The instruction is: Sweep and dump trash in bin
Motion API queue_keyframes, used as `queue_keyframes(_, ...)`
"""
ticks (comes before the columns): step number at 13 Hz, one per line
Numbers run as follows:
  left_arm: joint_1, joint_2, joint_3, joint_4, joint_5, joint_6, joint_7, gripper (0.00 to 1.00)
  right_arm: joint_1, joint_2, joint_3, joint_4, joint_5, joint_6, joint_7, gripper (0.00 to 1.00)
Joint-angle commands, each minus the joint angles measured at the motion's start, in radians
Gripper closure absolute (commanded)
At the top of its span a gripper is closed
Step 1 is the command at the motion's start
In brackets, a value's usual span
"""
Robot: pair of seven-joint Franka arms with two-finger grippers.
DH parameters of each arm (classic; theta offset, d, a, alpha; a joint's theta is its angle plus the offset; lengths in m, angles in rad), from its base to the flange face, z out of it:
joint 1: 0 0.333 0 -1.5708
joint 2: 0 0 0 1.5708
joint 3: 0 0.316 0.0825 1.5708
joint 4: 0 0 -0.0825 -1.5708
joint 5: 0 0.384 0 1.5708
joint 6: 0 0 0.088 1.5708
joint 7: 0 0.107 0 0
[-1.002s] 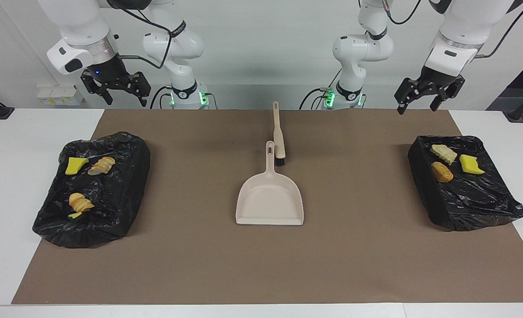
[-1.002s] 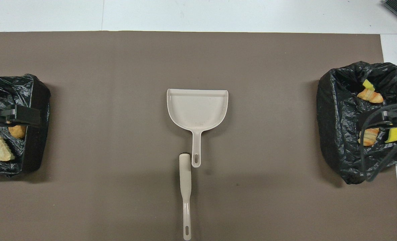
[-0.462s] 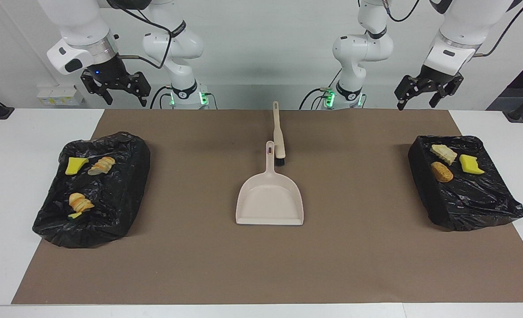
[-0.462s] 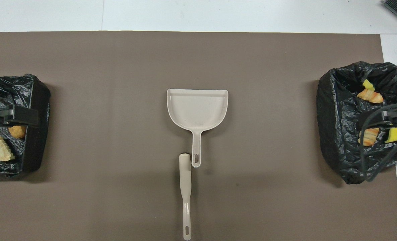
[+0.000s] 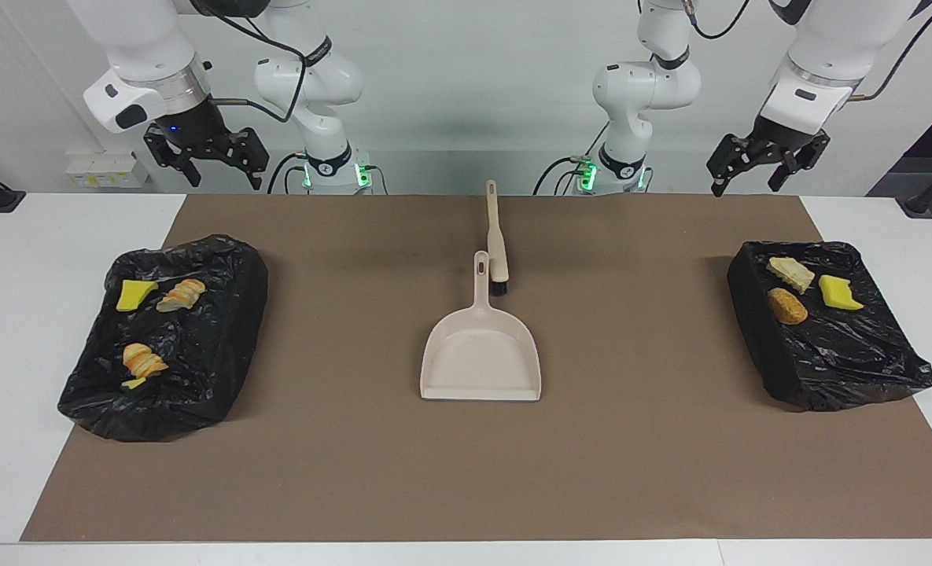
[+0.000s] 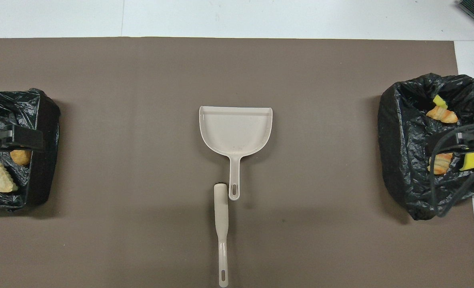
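The mat (image 5: 631, 440) is brown. The table (image 5: 9, 330) is white. The dustpan (image 5: 481, 358) and brush (image 5: 497, 236) are beige. Both bins (image 5: 198, 346) (image 5: 843, 354) are shiny black. The trash (image 5: 135, 295) is yellow, tan and orange.

A matt brown mat (image 5: 631, 456), smooth like card or felt, covers the middle of the white, smooth table (image 5: 9, 330). At its centre lies the beige dustpan (image 5: 481, 354), hard plastic with a slight sheen. Just beside the dustpan's handle, the brush (image 5: 498, 236) has the same pale plastic for its handle and black bristles at its head. Toward each end of the table from the dustpan sits a bin (image 5: 827, 346) lined with crinkled, glossy black plastic film. The trash (image 5: 786, 305) in the bins looks porous and matt: yellow spongy foam and rough, crusty bread-like pieces.
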Motion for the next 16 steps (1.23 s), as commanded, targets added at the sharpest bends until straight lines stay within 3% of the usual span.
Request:
queue_keyframes(1, 0.01, -0.021, 0.0, -0.024, -0.017, 0.014, 0.015, 0.0, -0.006, -0.021, 0.0, -0.023, 0.018, 0.001, -0.008, 0.0)
queue_keyframes(16, 0.042, -0.034, -0.005, -0.01, -0.028, -0.023, 0.116, 0.0, -0.008, -0.021, 0.0, -0.023, 0.018, 0.001, -0.008, 0.0)
